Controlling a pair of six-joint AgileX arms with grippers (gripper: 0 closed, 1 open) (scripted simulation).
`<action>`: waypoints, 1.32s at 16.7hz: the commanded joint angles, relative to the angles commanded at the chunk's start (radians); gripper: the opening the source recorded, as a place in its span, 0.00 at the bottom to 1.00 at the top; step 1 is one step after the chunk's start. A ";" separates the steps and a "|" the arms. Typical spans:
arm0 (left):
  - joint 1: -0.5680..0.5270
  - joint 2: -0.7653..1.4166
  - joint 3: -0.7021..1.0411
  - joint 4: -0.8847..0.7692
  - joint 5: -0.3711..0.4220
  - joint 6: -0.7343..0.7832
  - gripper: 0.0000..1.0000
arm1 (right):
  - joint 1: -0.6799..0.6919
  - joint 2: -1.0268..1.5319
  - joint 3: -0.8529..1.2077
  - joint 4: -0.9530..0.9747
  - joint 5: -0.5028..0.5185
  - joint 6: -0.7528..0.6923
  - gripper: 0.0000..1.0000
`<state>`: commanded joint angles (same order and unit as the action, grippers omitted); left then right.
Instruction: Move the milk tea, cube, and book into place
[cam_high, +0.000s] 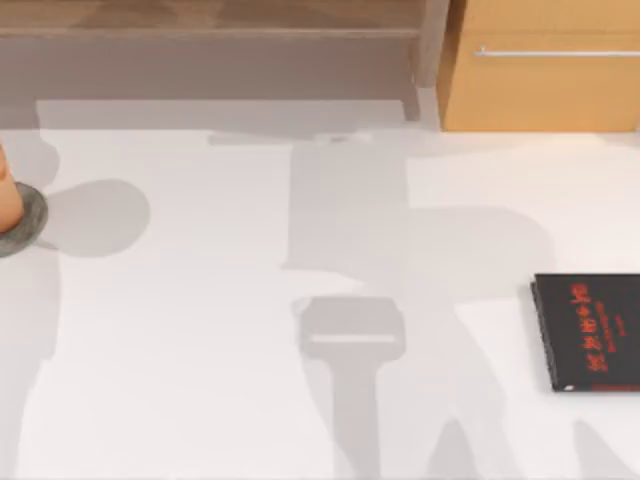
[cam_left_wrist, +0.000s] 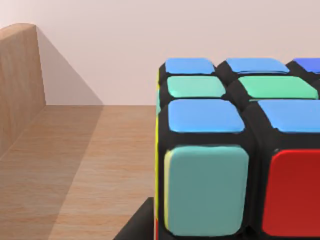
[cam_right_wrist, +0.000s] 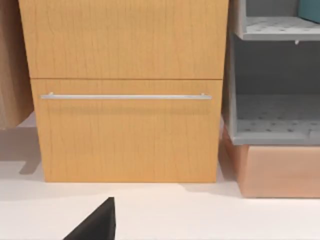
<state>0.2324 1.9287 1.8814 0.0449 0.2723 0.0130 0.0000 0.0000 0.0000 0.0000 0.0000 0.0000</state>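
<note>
Left gripper is close at the cube (cam_left_wrist: 235, 150), over a wooden surface (cam_left_wrist: 75, 165); whether it pinches it, I cannot tell.

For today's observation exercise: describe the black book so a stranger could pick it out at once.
Start at the white table and go to its right edge, below the wooden drawer cabinet. The black book lies flat there, thin, with red lettering on its cover.

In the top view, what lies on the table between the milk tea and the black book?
Nothing. In the top view the table between the milk tea at the left edge and the black book at the right carries just shadows.
</note>
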 joint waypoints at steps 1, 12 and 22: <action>0.000 0.000 0.000 0.000 0.000 0.000 0.30 | 0.000 0.000 0.000 0.000 0.000 0.000 1.00; 0.000 0.000 0.000 0.000 0.000 0.000 1.00 | 0.000 0.000 0.000 0.000 0.000 0.000 1.00; 0.008 -0.039 -0.042 0.012 0.007 0.000 1.00 | 0.000 0.000 0.000 0.000 0.000 0.000 1.00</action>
<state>0.2408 1.8900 1.8392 0.0571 0.2790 0.0131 0.0000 0.0000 0.0000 0.0000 0.0000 0.0000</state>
